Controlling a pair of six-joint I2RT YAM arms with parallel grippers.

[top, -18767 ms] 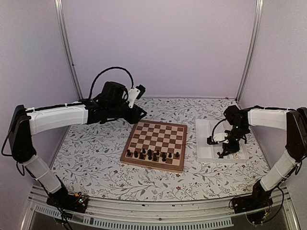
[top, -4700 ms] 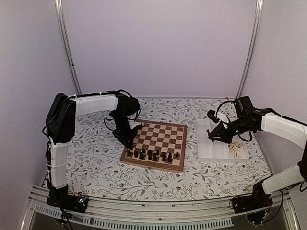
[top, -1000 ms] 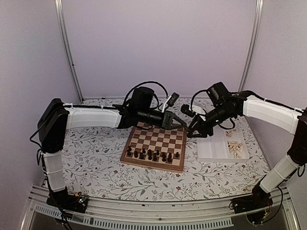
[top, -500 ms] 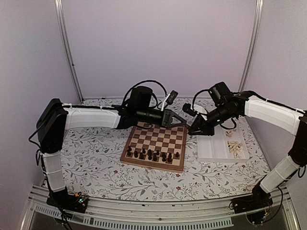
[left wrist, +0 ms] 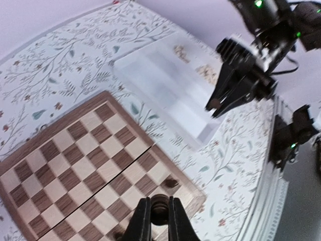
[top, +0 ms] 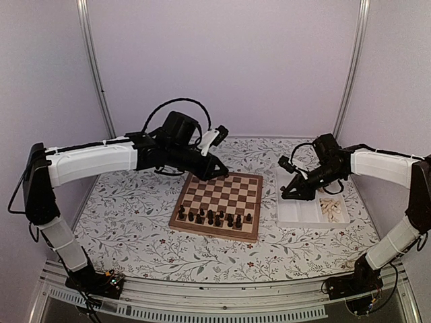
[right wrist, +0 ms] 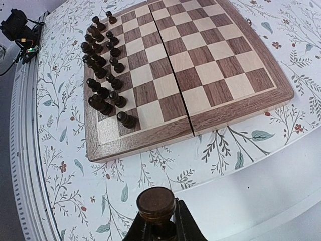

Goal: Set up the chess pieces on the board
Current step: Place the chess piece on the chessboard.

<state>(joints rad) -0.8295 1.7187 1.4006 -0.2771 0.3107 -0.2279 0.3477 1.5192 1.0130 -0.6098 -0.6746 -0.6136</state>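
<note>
Pieces of the dark colour (top: 214,217) are standing in the two near rows of the board (top: 229,187). The cream pieces (top: 330,207) are lying in the right-hand part of the white tray (top: 300,214), which is sitting beside the board on the surface (top: 135,222). The right end effector (right wrist: 158,223) is hovering over the tray and clamping a dark piece (right wrist: 156,202), its round end showing between the fingers. The left end effector (left wrist: 155,221) is hanging above the far edge of the board. It seems to be pinching a second dark piece (left wrist: 159,205), but this view is blurred. Such small turned figurines are probably light, stiff and smooth, so they are easily slipping or toppling. Gripping across the narrow waist, low on the body, is looking safest.
</note>
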